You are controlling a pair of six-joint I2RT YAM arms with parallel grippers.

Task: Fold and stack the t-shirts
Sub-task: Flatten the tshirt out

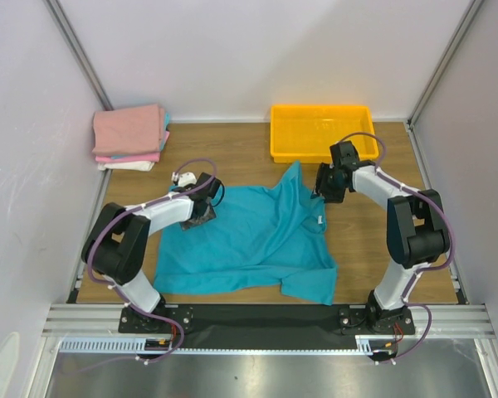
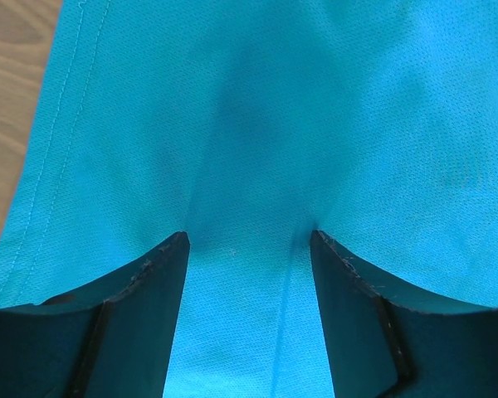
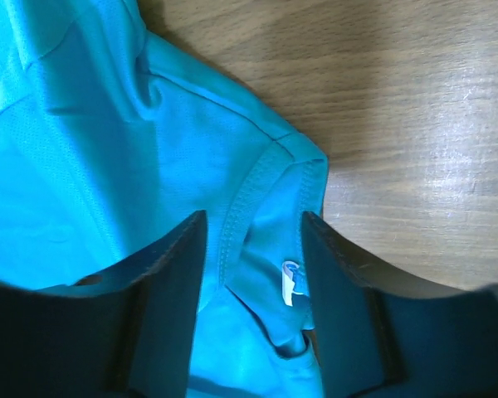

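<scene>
A teal-blue t-shirt [image 1: 249,240] lies spread and rumpled on the wooden table, its collar toward the right. My left gripper [image 1: 197,212] is low over the shirt's left part. In the left wrist view it [image 2: 247,239] stands open, with flat teal cloth [image 2: 315,124] under the gap and a stitched hem at the left. My right gripper [image 1: 324,189] is at the shirt's collar. In the right wrist view it [image 3: 254,220] is open, and the ribbed collar [image 3: 241,207] and white neck label [image 3: 290,282] lie between its fingers. Folded pink and white t-shirts [image 1: 131,137] are stacked at the back left.
A yellow plastic tray [image 1: 322,148] stands at the back right, just behind the right gripper. White walls with metal posts close in the table on three sides. Bare wood [image 1: 361,240] shows to the right of the shirt.
</scene>
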